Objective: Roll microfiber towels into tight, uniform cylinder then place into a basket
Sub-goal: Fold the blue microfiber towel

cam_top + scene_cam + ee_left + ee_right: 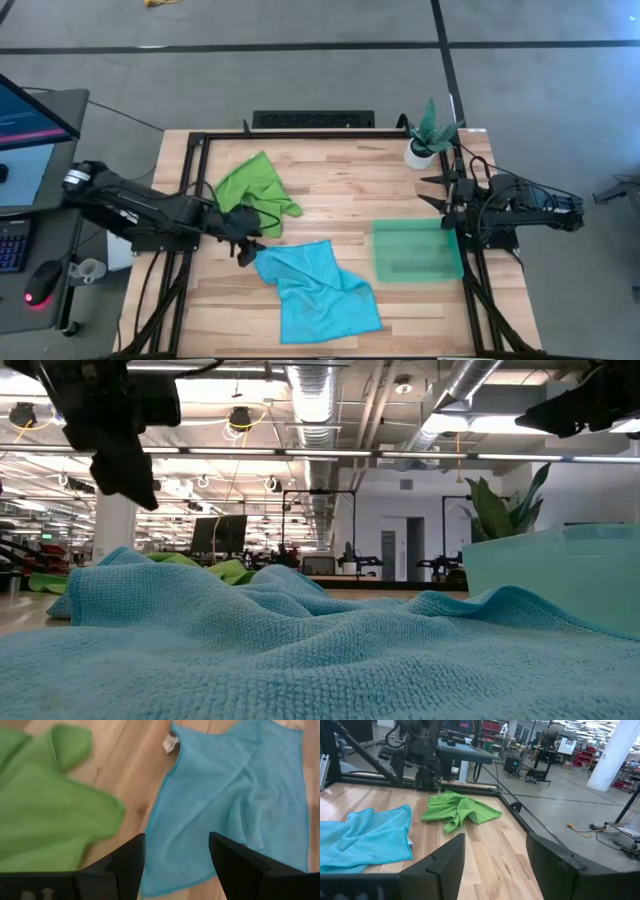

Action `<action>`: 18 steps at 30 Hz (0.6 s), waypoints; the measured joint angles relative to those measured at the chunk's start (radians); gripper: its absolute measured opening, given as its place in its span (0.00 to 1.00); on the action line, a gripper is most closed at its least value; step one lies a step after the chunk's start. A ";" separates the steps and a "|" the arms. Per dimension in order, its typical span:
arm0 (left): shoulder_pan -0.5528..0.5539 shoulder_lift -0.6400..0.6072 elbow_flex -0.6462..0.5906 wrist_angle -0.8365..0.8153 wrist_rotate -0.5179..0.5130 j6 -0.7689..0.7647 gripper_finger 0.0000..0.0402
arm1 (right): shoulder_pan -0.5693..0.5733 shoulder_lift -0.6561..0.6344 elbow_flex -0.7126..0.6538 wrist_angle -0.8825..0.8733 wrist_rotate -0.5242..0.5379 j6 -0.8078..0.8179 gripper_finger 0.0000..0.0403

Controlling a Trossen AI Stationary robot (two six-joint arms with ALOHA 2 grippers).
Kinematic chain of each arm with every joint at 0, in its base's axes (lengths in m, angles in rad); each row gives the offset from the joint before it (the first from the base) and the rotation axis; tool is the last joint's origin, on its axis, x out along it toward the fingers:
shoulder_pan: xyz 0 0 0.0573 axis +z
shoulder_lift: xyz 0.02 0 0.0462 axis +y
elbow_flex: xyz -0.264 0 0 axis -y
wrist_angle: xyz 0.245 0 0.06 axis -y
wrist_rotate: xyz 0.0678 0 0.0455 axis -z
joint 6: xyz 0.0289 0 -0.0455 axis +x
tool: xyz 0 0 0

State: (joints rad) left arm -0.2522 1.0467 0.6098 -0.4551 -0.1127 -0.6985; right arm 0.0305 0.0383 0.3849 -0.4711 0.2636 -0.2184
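Overhead, the left arm stretches from the table's left edge toward the middle, its left gripper (243,243) poised between the two cloths, over the near corner of the blue microfiber towel (318,291). Its fingers (131,862) are spread apart with nothing between them; the left wrist view looks past them onto the blue cloth, with the wooden table (135,780) showing beyond. The lime green microfiber towel (253,189) lies crumpled just beside that gripper, toward the far left part of the table, and does not touch the blue one, though the two are close. The blue towel lies loosely spread and wrinkled at the front centre, one corner pointing toward the left gripper.

The right arm is folded back at the table's right edge, its right gripper (437,190) held above the surface between the potted plant (428,135) and the basket (416,250). Its fingers (447,860) are also released, gripping nothing. The translucent teal basket sits flat on the right side of the table, just beside the right arm's base and near the blue towel's right edge, apart from it.
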 joint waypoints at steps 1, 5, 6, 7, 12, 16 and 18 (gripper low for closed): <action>-0.005 0.013 0.000 -0.010 0.000 -0.031 0.52 | 0.000 0.000 0.000 0.000 0.000 0.000 0.58; -0.010 0.067 0.000 -0.053 -0.001 -0.162 0.52 | 0.000 0.000 0.000 0.000 0.000 0.000 0.58; -0.010 0.083 0.000 -0.068 -0.001 -0.195 0.52 | 0.000 0.000 0.000 0.000 0.000 0.000 0.58; -0.010 0.097 0.000 -0.077 0.002 -0.224 0.52 | 0.000 0.000 0.000 0.000 0.000 0.000 0.58; -0.015 0.166 0.000 -0.080 0.048 -0.257 0.52 | 0.000 0.000 0.000 0.000 0.000 0.000 0.58; -0.017 0.216 0.000 -0.068 0.061 -0.257 0.52 | 0.000 0.000 0.000 0.000 0.000 0.000 0.58; -0.017 0.239 0.000 -0.069 0.070 -0.257 0.52 | 0.000 0.000 0.000 0.000 0.000 0.000 0.58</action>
State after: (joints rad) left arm -0.2691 1.2853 0.6102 -0.5239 -0.0431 -0.9550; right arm 0.0307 0.0383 0.3847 -0.4709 0.2636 -0.2184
